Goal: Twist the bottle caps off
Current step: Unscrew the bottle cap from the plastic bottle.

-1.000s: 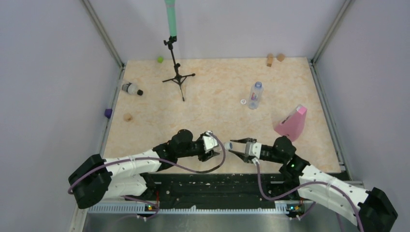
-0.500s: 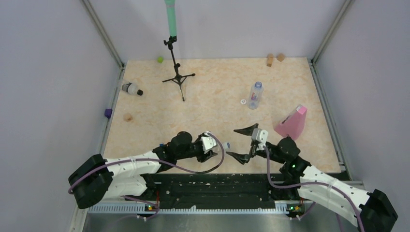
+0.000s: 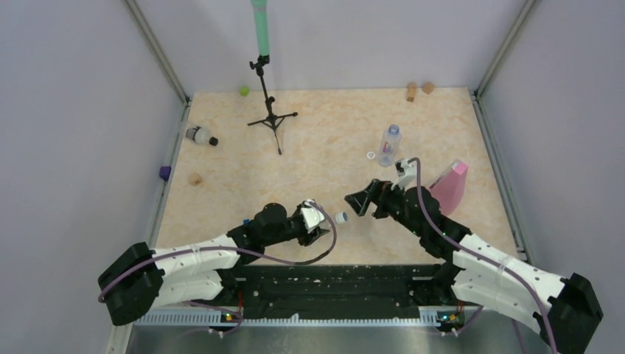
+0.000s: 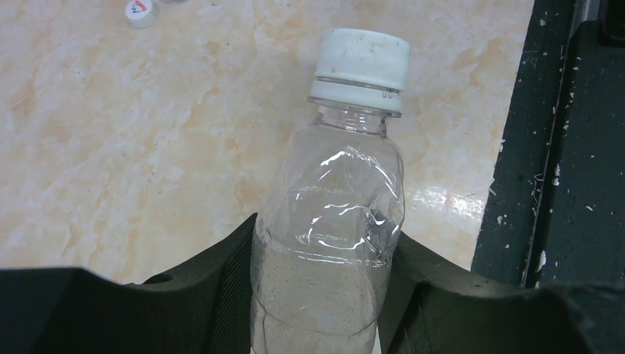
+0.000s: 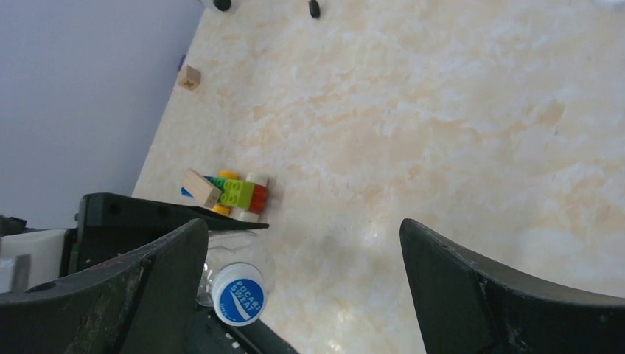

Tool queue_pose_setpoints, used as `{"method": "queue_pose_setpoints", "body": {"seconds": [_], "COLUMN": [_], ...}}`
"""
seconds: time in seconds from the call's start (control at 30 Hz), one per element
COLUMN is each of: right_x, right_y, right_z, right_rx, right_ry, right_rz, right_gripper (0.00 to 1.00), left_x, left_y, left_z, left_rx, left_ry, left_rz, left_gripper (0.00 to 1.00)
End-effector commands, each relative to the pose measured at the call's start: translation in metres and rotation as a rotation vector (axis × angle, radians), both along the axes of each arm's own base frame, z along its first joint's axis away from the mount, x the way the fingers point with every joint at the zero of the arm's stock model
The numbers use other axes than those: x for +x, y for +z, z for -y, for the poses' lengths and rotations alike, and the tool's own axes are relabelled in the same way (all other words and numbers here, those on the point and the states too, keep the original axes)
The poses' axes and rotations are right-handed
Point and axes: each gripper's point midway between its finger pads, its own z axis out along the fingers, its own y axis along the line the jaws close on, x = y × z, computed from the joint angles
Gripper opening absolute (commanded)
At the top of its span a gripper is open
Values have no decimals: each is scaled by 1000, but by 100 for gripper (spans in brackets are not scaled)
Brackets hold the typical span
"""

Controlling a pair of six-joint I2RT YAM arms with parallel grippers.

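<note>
Top view: my left gripper [image 3: 323, 223] sits near the front edge of the beige marbled table [image 3: 324, 147], right gripper [image 3: 359, 202] just beyond. Left wrist — I'm clamped on the small clear plastic bottle [image 4: 328, 243], white ribbed screw cap [image 4: 362, 59] on. Right wrist — jaws spread wide, that cap beyond the fingertips

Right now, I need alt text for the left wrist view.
A clear bottle, its white cap on, is clamped in the left gripper over the marbled table. A loose white cap lies at top left.
</note>
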Motion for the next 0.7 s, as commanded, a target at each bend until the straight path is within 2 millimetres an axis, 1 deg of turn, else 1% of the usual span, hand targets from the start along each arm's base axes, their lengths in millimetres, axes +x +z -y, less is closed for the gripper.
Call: {"method": "queue_pose_setpoints", "body": {"seconds": [0.0, 0.07, 0.13, 0.17, 0.23, 0.27, 0.33, 0.4, 0.43, 0.47, 0.5, 0.53, 0.57, 0.67], "right_x": [-3, -2, 1, 2, 9, 8, 6, 2, 0, 0, 0, -1, -1, -4], "right_y": [-9, -18, -26, -29, -27, -28, -22, -4, 0, 0, -4, -4, -7, -14], "right_z": [-8, -8, -3, 2, 26, 33, 32, 28, 29, 31, 34, 35, 35, 27], "right_rx": [82, 104, 126, 138, 181, 231, 348, 488, 524, 516, 463, 403, 321, 119], "right_ry": [-53, -83, -138, -183, -353, -403, -377, -302, -285, -297, -314, -314, -310, -260], "right_rz": [-216, -262, -300, -326, -368, -397, -353, -265, -243, -249, -261, -260, -271, -320], "right_gripper": [99, 99, 99, 99, 99, 99, 99, 99, 99, 99, 99, 99, 99, 99], "left_x": [4, 4, 3, 3, 3, 3, 2, 2, 2, 2, 2, 1, 1, 3], "left_y": [25, 29, 31, 33, 37, 39, 42, 44, 44, 44, 44, 43, 42, 41], "left_z": [3, 3, 2, 2, 1, 1, 1, 0, 0, -1, -1, -2, -3, -5], "left_rx": [-83, -95, -101, -105, -119, -127, -143, -148, -146, -144, -143, -143, -140, -142], "left_ry": [20, 22, 20, 20, 22, 24, 21, 23, 23, 24, 25, 27, 28, 46], "left_rz": [47, 51, 51, 54, 64, 71, 80, 87, 86, 85, 84, 81, 81, 82], "left_gripper": [0, 0, 0, 0, 0, 0, 0, 0, 0, 0, 0, 0, 0, 0]}}
